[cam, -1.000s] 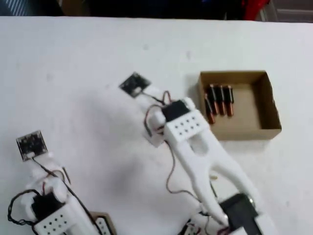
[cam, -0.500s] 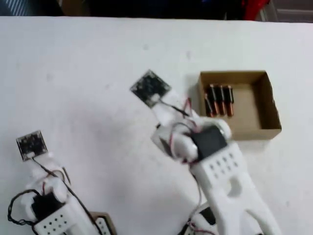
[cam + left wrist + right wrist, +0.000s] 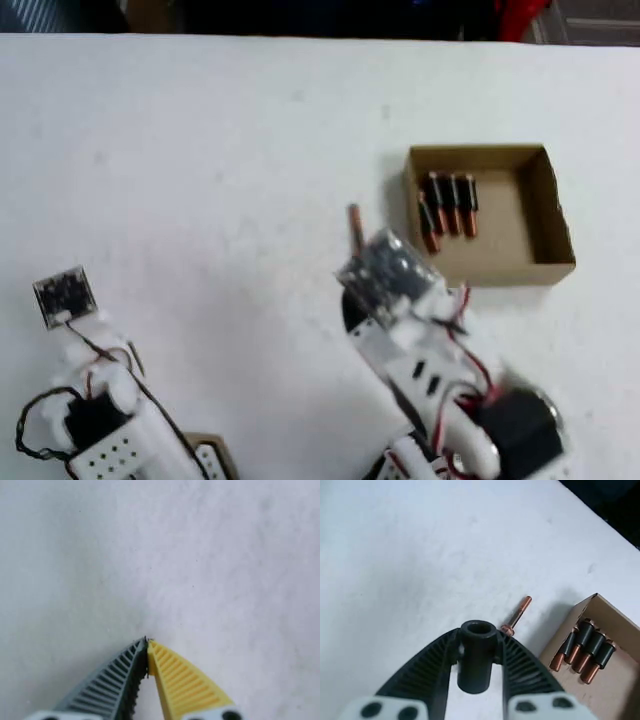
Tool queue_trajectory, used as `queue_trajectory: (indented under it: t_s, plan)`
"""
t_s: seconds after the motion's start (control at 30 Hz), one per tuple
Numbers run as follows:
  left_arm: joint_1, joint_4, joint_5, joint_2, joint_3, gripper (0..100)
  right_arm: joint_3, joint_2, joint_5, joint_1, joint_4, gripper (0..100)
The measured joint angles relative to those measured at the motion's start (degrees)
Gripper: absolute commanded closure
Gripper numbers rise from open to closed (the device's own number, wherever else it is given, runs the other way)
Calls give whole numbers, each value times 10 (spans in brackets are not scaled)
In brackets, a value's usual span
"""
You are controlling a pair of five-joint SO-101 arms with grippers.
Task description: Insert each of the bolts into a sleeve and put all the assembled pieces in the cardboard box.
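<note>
White table (image 3: 200, 150) seen from above, two white arms at its near edge. Cardboard box (image 3: 556, 215) open-topped, on the right half of the table; inside, four assembled pieces (image 3: 447, 208) side by side against the wall nearest the middle of the table, long axes parallel, black sleeve ends away from the arms and copper ends toward them. One loose bolt (image 3: 354, 228) flat on the table just outside that same wall, apart from the box, long axis running roughly away from the arms and nearly parallel to the pieces inside; head end hard to tell. Right arm (image 3: 430, 350) just behind the bolt, its wrist board covering the fingers from above. Right gripper (image 3: 479, 635) clamped on a black sleeve (image 3: 476, 660), long axis across the fingers, open bore facing up toward the wrist camera, with the box (image 3: 570, 614) and its pieces (image 3: 582, 650) beyond and to one side. Left arm (image 3: 90, 400) at the near left corner, well apart from bolt and box. Left gripper (image 3: 146, 642) closed on nothing, grey and yellow fingers meeting at the tips over bare table (image 3: 150, 555).
</note>
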Motion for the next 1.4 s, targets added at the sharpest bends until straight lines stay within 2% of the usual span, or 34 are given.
queue_trajectory:
  t_s: [0.1,0.4,0.53,0.83,1.03,1.23,1.4]
  plan:
    - [0,0,0,0,0,977,11,-42,0,4,0,967]
    - [0,0,0,0,0,977,21,-103,-2,107,0,967]
    - [0,0,0,0,0,977,63,-126,-2,107,-2,967]
    - [0,0,0,0,0,977,226,-229,-2,114,-109,964]
    - [0,0,0,0,0,977,251,-298,-2,116,-124,964]
    - [0,0,0,0,0,977,266,-301,-2,117,-124,967]
    - [0,0,0,0,0,977,330,-302,-2,116,-184,967]
